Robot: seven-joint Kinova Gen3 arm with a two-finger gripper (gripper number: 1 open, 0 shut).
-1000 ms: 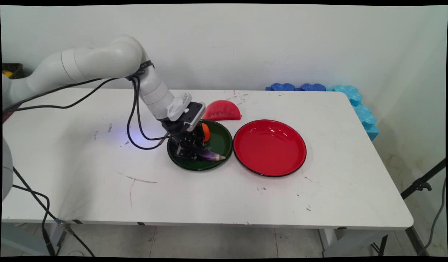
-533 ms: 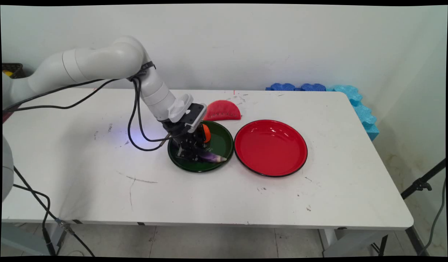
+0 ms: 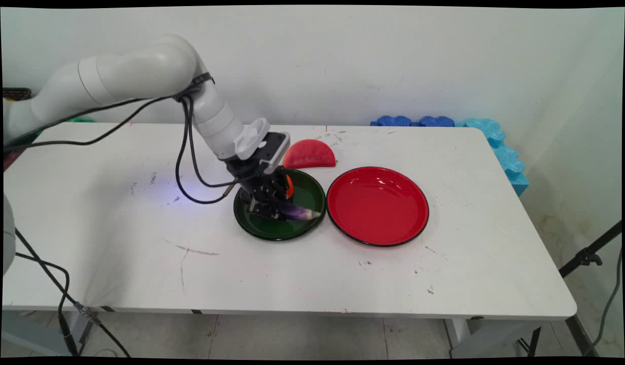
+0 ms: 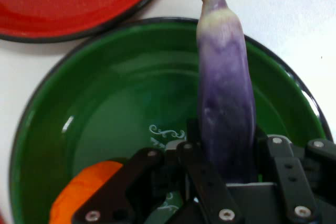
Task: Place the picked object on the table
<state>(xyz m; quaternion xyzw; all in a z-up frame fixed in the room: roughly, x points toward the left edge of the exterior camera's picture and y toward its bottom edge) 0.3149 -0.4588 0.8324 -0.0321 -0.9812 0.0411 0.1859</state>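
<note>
My gripper (image 3: 268, 205) (image 4: 226, 156) is shut on a purple eggplant (image 3: 298, 213) (image 4: 226, 103), held a little above the green plate (image 3: 272, 230) (image 4: 131, 87). The eggplant's pale tip points toward the red plate (image 3: 377, 205) (image 4: 68, 3). An orange piece (image 3: 289, 185) (image 4: 84, 192) lies in the green plate, partly behind the gripper's linkage. The red plate stands right beside the green one and holds nothing.
A red half-round piece (image 3: 309, 154) lies on the white table (image 3: 140, 253) just behind the green plate. Blue foam pieces (image 3: 490, 137) line the table's far right corner. Black cables hang from the arm over the table's left part.
The gripper has risen slightly with the eggplant in it, lifting it off the green plate's floor. The plates and the red half-round piece stay where they were.
</note>
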